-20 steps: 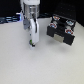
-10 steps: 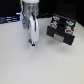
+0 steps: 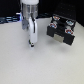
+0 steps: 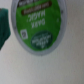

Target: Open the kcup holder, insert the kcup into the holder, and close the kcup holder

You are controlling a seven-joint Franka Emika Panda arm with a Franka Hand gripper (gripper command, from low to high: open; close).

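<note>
The kcup fills the wrist view, its green printed top facing the camera, lying on the pale surface. The gripper hangs low over that surface; how far its fingers are spread I cannot tell. The black kcup holder sits apart, toward the exterior view's right.

The exterior camera is looking down at an angle from some way off, taking in the pale worktop, the arm hanging at the exterior view's left of centre, and the kcup holder toward the exterior view's right. The wrist camera is sitting very close to the kcup, whose green top is filling much of its blurred picture. The two views are sharing the kcup and the pale worktop surface.
</note>
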